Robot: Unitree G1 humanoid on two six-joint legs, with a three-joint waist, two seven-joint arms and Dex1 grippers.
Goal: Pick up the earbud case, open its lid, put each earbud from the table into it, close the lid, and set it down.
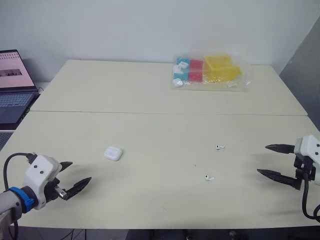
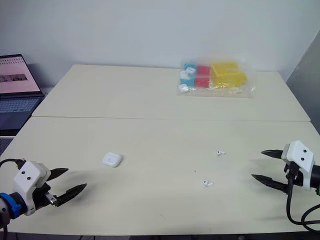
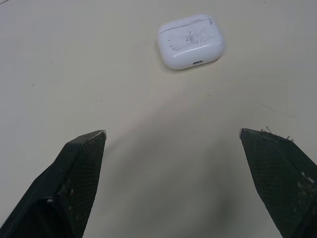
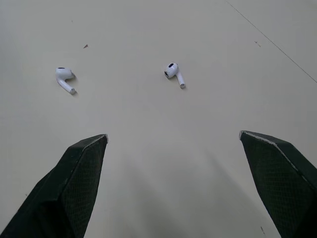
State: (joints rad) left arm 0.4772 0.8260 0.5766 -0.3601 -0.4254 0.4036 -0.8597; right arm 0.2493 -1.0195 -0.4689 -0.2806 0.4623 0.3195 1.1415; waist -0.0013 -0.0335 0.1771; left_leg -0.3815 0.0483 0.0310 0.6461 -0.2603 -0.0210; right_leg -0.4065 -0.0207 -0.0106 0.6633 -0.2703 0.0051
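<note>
Overhead, we look down on a pale counter (image 1: 150, 200), with one arm reaching in from each side near its front edge

Left jaws: released and grasping nothing. Their two black fingers (image 1: 77, 186) are spread wide above the front left part of the counter and point inward across the surface.

Right jaws: likewise released and empty. We see the fingers standing well apart at the right edge, with their tips turned toward the middle of the counter.

Earbud case (image 1: 113, 153): white, with rounded corners, lying flat on the left half of the counter with its lid closed. It sits a little beyond the left jaws and clear of them, touching neither finger. In the left wrist view we note dark scuff marks across its upper face.

Nearer earbud (image 1: 209, 177) and farther earbud (image 1: 219, 147): both are white and lie loose on the right half of the counter. They are apart from each other and well apart from the case. They rest between the case and the right jaws, closer to the latter, and the right wrist view shows both lying ahead of the open fingertips, untouched.

Background: a seam (image 1: 165, 113) crosses the counter from side to side. Beyond it lies a clear plastic bag (image 1: 210, 71) holding yellow, red and blue pieces. An open laptop (image 1: 12, 90) stands at the far left, beside the counter
</note>
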